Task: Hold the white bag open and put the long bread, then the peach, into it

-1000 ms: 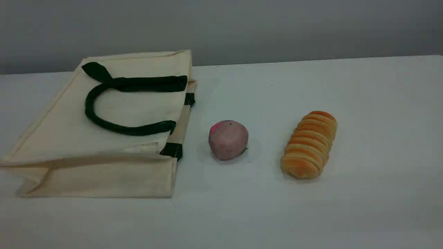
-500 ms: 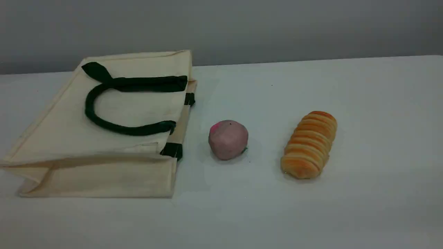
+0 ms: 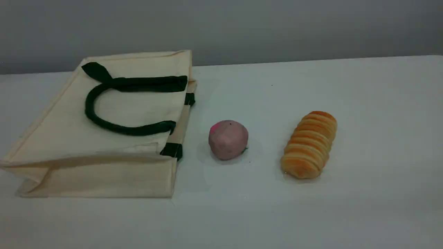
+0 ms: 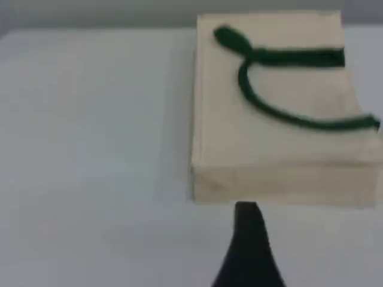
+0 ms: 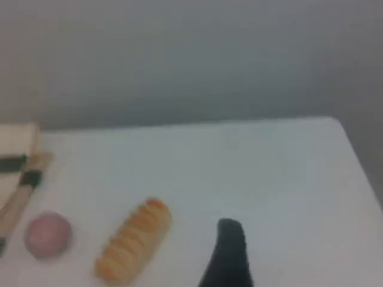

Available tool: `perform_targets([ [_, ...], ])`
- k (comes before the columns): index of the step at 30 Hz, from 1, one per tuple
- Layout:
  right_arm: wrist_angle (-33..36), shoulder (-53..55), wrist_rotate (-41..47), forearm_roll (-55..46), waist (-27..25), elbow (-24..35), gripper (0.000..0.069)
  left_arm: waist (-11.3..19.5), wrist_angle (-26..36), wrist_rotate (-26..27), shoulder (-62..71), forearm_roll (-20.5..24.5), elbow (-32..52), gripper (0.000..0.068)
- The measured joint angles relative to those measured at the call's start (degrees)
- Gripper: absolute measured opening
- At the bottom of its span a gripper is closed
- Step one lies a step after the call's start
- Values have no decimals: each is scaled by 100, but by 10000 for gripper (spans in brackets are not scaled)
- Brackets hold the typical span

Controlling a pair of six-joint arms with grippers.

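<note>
Plainly nothing is packed yet: the white bag (image 3: 69, 138) lies flat on its side on the counter (image 3: 346, 207), its mouth collapsed and facing 3 o'clock, toward the food. Its canvas looks soft, limp and light, so the top layer should lift easily but will sag unless held. The best hold is probably the dark green loop handle (image 3: 89, 107) lying folded back on the upper panel, or the upper rim beside it.

At the bag's 3 o'clock, near the mouth, sits the peach (image 3: 228, 139), which is round and likely to roll. Farther out at 3 o'clock, well apart, lies the long bread (image 3: 309, 145). It is ridged and looks squashy and light, so a gentle pinch across its narrow middle should suit it.

The left end effector (image 4: 247, 221) hangs short of the bag's closed bottom and the right end effector (image 5: 229, 251) hangs at the bread's 3 o'clock. Both have their fingers apart and hold nothing.
</note>
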Motion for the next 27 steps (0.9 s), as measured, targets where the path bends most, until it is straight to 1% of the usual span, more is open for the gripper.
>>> perform_targets([
  [4,-319,732,0,216,0,-356,545,0,-416,-28,700,21,-371,482],
  [8,-659,1626,-37,568,0,-800,545,0,-624,-139,1583,-32,-765,482],
  [12,-729,2531,-128,692,0,-1275,545,0,-811,-139,2579,-38,-1158,482],
  [16,-729,3462,-109,709,0,-1797,545,0,-816,-139,3653,-45,-1577,482],
  [19,-637,4144,-117,852,0,-2151,545,0,-711,-139,4457,-86,-1876,482],
  [27,-637,5729,-291,1119,0,-2876,545,0,-809,-139,6322,-65,-2511,482],
])
